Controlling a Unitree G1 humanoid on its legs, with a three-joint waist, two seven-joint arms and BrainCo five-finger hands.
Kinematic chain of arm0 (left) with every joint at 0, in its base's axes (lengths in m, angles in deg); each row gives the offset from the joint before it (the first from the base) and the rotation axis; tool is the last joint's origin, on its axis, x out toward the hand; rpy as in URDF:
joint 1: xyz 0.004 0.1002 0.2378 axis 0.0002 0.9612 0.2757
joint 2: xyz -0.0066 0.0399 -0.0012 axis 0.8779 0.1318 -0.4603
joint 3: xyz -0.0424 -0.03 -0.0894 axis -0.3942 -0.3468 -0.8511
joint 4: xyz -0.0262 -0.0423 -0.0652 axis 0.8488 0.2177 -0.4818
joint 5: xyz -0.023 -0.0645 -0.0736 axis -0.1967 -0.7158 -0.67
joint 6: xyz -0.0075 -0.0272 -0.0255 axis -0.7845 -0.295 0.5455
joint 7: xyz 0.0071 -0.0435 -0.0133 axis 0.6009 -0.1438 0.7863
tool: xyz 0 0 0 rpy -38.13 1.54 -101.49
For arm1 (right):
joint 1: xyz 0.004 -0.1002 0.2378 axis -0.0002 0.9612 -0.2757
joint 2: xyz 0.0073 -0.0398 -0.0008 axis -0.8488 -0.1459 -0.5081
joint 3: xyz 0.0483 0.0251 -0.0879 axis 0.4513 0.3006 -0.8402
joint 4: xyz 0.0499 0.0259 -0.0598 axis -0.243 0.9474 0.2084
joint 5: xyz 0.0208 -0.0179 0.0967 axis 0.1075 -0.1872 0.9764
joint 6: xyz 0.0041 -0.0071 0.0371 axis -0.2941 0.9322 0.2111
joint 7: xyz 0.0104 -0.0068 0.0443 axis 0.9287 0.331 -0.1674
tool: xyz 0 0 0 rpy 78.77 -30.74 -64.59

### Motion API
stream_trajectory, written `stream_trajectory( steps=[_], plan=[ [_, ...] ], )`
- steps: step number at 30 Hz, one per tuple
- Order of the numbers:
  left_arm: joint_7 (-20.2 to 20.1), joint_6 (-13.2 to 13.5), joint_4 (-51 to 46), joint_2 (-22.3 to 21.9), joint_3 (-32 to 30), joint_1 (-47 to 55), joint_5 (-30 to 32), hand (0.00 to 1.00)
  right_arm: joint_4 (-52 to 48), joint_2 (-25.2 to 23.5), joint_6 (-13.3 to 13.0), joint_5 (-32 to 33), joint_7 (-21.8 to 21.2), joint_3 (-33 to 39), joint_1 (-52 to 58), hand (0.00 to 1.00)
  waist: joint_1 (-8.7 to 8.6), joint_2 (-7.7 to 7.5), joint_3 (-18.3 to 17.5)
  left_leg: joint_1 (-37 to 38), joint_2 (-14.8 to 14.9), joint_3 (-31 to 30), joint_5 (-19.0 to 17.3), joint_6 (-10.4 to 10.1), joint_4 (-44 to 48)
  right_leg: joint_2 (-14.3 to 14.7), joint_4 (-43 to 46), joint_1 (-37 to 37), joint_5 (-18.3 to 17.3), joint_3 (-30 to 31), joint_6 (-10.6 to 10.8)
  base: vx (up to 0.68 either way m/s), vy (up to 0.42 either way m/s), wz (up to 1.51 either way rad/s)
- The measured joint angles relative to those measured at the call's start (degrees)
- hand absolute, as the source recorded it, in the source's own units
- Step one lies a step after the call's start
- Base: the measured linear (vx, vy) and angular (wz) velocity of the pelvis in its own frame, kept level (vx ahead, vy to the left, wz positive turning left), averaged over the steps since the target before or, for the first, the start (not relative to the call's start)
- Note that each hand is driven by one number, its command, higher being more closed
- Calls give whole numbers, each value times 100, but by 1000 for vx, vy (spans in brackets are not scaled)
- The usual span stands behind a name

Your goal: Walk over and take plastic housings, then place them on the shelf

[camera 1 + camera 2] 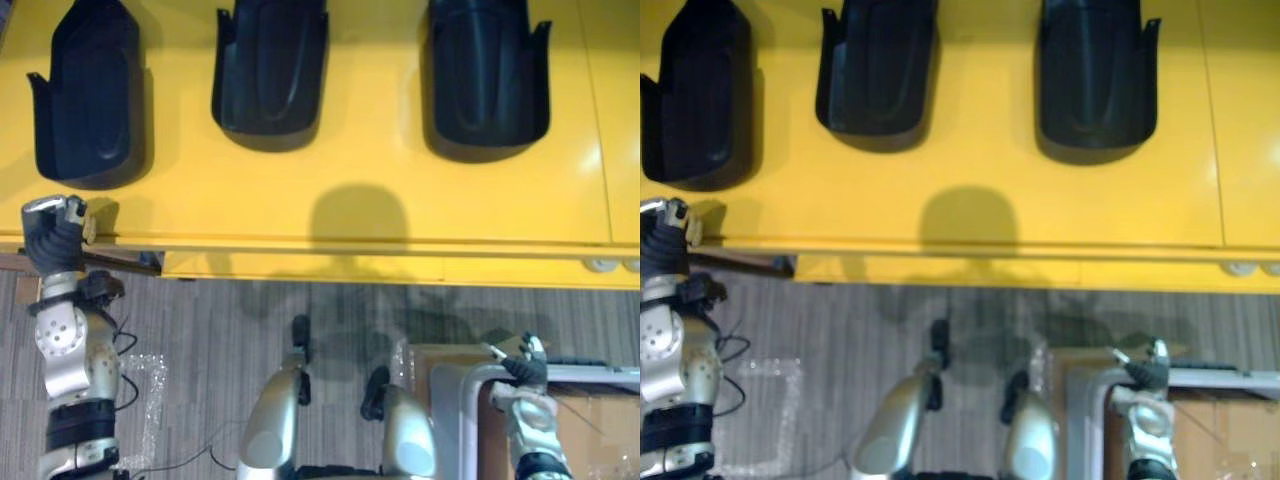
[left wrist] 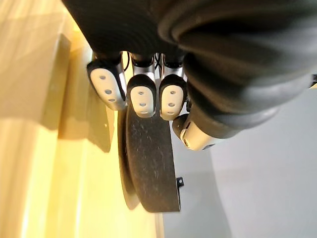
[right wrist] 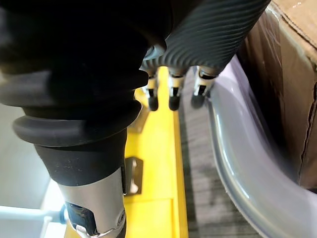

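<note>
1. Eye views – edges & room: the yellow shelf (image 1: 370, 160) fills the far half. Its front edge runs straight across, w/ grey floor (image 1: 250, 320) on the near side. There is a wide bare yellow strip between the front edge and the black parts.
2. Eye views – count: 3 plastic parts, all on the shelf top in a row, well apart: left housing (image 1: 90, 100), middle housing (image 1: 270, 70), right housing (image 1: 488, 80). Also 1 grey bar (image 1: 470, 385) and 1 cardboard box (image 1: 590, 420), low on the right.
3. Eye views – which way: each part's long side runs from near to far, and the round end points at the robot. The left housing sits a bit nearer the edge.
4. Eye views – hands: the left hand (image 1: 55, 235) is up at the shelf's front edge, near the left housing. The right hand (image 1: 527, 362) is low, at the bend of the grey bar.
5. Left wrist view: fingers closed. The left housing lies flat on the yellow just past them.
6. Right wrist view: fingers straight, holding nothing – one tip is right by the grey bar, w/ the cardboard box behind it. A thin strip of floor lies between the bar and the yellow shelf.
</note>
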Motion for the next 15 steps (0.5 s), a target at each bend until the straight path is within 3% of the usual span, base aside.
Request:
stream_trajectory(
  steps=[4,15],
  plan=[
    [-2,-11,212,201,-103,-293,-7,100,-10,-1,13,0,-55,-118,-38,0,-12,-79,70,-48,27,9,-39,-10,79,20,9,-18,2,10,-2,3,-1,-1],
    [3,-119,420,342,-102,-653,-15,100,-204,2,24,1,-63,-234,16,0,-6,-91,98,-193,167,36,-209,-55,381,145,-31,-21,21,39,-45,3,-1,-2]
  ],
)
